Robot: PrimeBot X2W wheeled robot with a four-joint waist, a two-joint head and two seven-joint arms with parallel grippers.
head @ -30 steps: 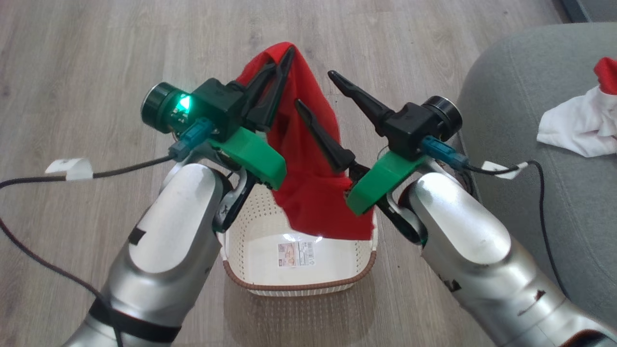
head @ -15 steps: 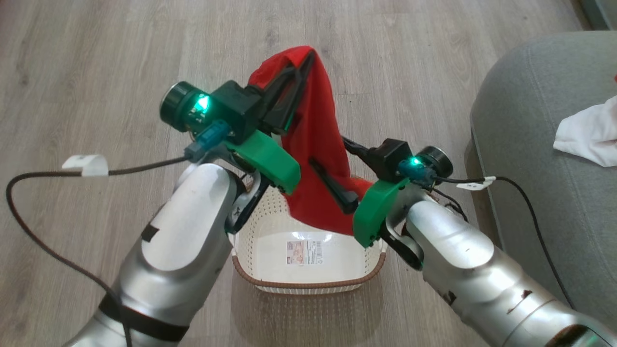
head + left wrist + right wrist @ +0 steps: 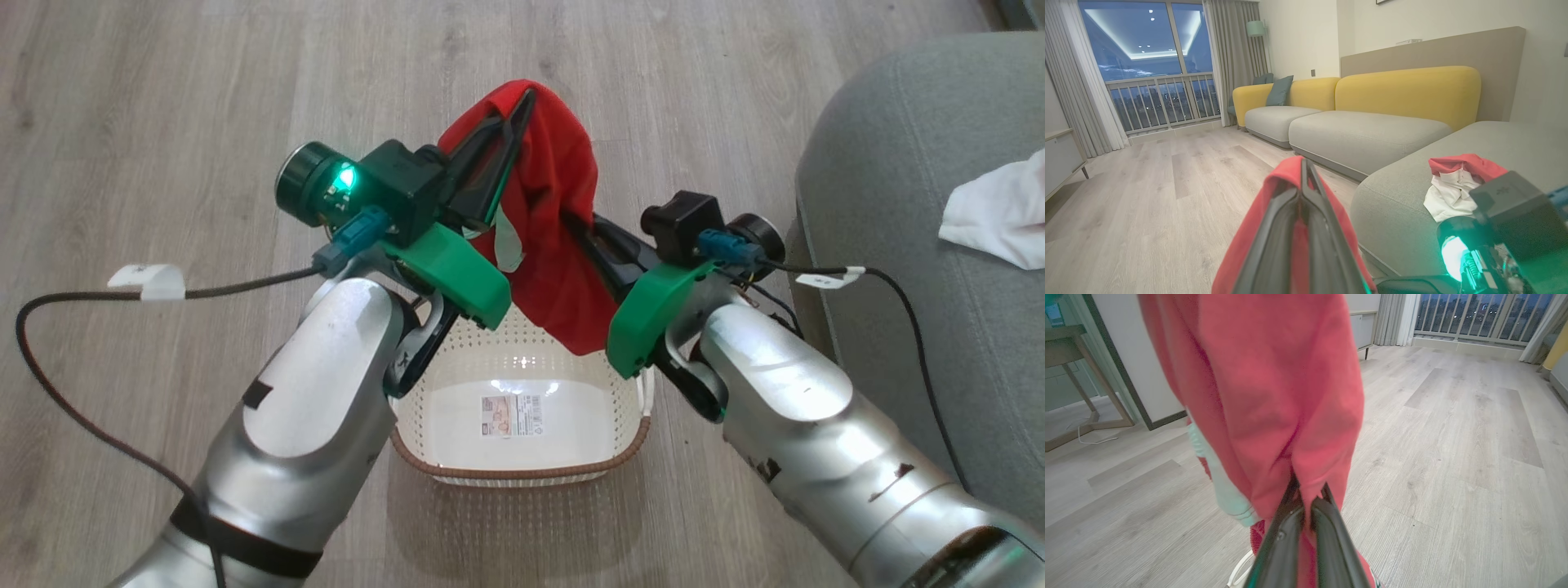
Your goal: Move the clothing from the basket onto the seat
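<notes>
A bright red garment (image 3: 555,204) hangs in the air above the cream basket (image 3: 629,445), clear of its rim. My left gripper (image 3: 521,102) is shut on the garment's top edge, and the left wrist view shows red fabric pinched between the fingers (image 3: 1290,220). My right gripper (image 3: 575,224) is shut on the cloth lower down, its tips buried in folds; the right wrist view shows the garment (image 3: 1274,388) bunched at my gripper (image 3: 1306,492). The basket holds just its label (image 3: 512,414). A red-and-white garment (image 3: 1453,183) lies on the grey-green seat (image 3: 890,196).
Pale wood floor (image 3: 163,98) surrounds the basket. The seat's rounded corner stands close on the right of my right arm. Dark cables (image 3: 65,392) trail from both wrists. Yellow-backed sofas (image 3: 1372,106) and a curtained window (image 3: 1147,61) lie farther off.
My right gripper, open beside the garment a second ago, has closed on its lower part and moved down. The cloth's hem has lifted out of the basket. The head camera has shifted slightly.
</notes>
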